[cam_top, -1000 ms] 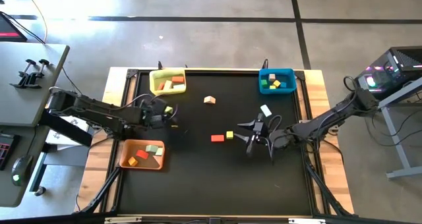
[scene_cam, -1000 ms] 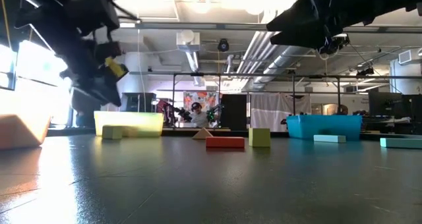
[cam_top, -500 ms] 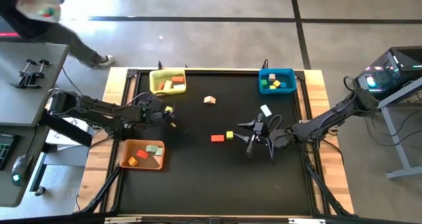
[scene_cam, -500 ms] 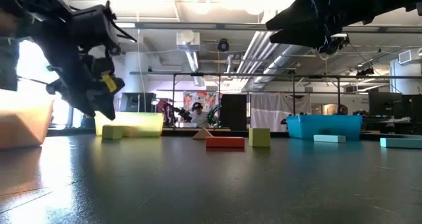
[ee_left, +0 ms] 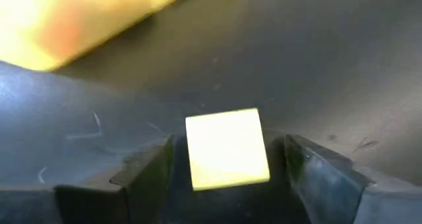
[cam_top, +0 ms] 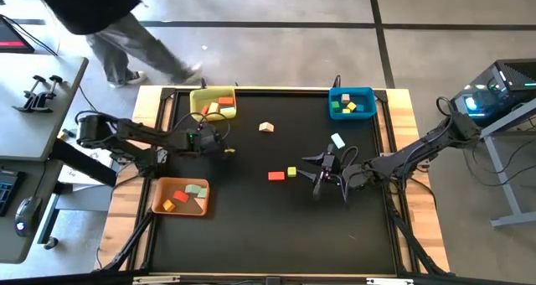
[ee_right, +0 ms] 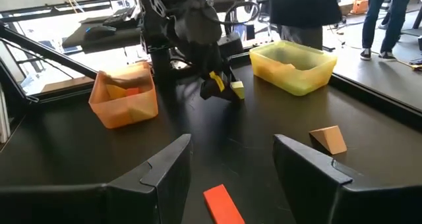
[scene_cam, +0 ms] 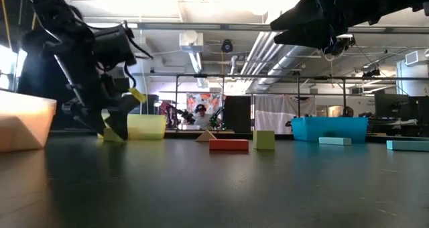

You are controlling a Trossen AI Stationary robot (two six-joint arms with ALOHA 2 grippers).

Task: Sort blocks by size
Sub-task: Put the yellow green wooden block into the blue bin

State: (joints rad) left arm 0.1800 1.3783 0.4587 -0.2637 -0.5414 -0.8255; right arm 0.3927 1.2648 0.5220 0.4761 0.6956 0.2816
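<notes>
Near the yellow bin (cam_top: 213, 106) our left gripper (cam_top: 219, 145) has its fingers spread, with a small yellow block (ee_left: 227, 149) sitting loose between them on the table (cam_top: 276, 226). We could bump it away. Our right gripper (cam_top: 319, 173) waits open, empty, above the red block (cam_top: 276, 176).

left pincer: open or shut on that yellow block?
Open. In the left wrist view the yellow block sits between the left pincer fingers with dark gaps on both sides.
</notes>
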